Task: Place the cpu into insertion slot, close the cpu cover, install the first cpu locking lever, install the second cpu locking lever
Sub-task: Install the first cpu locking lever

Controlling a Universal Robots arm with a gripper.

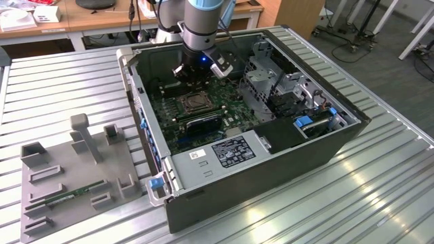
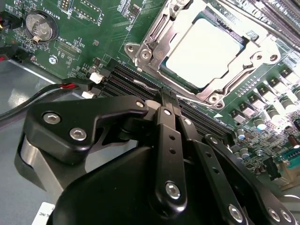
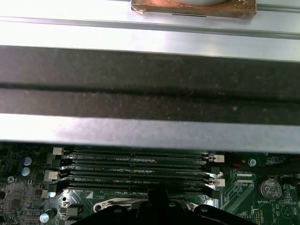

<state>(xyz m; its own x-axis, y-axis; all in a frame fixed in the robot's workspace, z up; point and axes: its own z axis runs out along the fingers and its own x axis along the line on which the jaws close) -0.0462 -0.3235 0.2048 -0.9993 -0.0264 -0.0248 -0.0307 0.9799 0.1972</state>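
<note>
Hovering with fingers pressed together on nothing, the gripper (image 2: 169, 101) is sitting just beside the slot (image 2: 154, 44); cpu (image 2: 201, 51) is lying seated, cover (image 2: 236, 77) down, levers unclear.

The arm (image 1: 201, 20) comes down from the top centre of the exterior view, a grey tube with a light blue joint cap at the frame's upper edge, standing close to vertical. At its lower end sits the wrist with a small blue light, and below that the black end effector (image 1: 192, 76), pointing downward. In the second wrist view the end effector (image 2: 168, 101) fills the lower half of the frame, its black linkage bars and bolts converging, the two slim fingers (image 2: 165, 96) pressed together side by side.
</note>
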